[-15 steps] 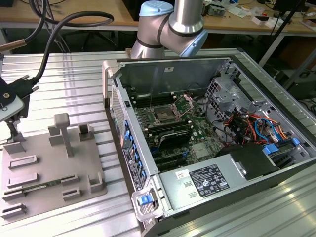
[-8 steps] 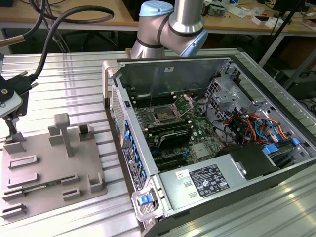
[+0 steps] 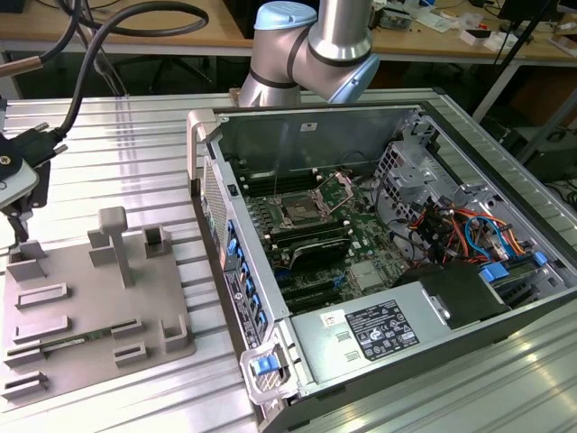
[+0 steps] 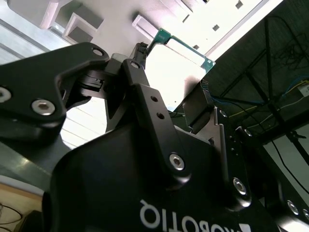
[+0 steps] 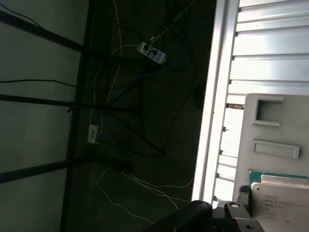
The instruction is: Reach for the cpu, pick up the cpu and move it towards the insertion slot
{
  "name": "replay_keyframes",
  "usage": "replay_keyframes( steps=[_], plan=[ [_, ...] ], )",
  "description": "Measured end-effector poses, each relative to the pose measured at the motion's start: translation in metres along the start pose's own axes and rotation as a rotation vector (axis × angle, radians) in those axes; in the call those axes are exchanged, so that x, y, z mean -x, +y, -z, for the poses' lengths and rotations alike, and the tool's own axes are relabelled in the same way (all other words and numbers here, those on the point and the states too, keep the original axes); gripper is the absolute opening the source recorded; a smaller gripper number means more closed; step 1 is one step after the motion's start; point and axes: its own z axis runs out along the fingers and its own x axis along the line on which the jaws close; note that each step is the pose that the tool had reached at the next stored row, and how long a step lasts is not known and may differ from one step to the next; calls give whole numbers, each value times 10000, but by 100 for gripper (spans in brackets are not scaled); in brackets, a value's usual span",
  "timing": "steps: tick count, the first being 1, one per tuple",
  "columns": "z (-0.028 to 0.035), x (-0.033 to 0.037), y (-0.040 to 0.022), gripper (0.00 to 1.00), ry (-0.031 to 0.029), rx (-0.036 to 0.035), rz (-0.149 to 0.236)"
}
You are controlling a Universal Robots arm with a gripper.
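Observation:
The cpu (image 4: 176,65) is a thin square chip with a bright silvery top and a green rim. It sits between my black fingers (image 4: 140,63), which press on two opposite edges, so my gripper (image 4: 166,82) is shut on it. In the first wrist view the cpu (image 5: 282,198) lies close over the grey tray (image 5: 275,121), with one finger (image 5: 241,195) at its edge. In the exterior view my gripper (image 3: 16,225) hangs at the far left over the tray (image 3: 90,298). The insertion slot (image 3: 297,213) is the metal-framed socket on the motherboard inside the open computer case.
The open case (image 3: 379,225) stands on the exterior view's right with a tall side wall (image 3: 216,225) facing the tray. Upright posts (image 3: 115,239) rise from the tray. Black cables (image 3: 81,81) hang near my gripper. A power supply (image 3: 379,329) fills the case's near end.

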Motion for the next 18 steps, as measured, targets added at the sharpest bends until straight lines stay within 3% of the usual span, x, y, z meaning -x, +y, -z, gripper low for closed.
replay_keyframes(
  steps=[18],
  plan=[
    [94, -2, 3, 55, 1, -1, 39]
  ],
)
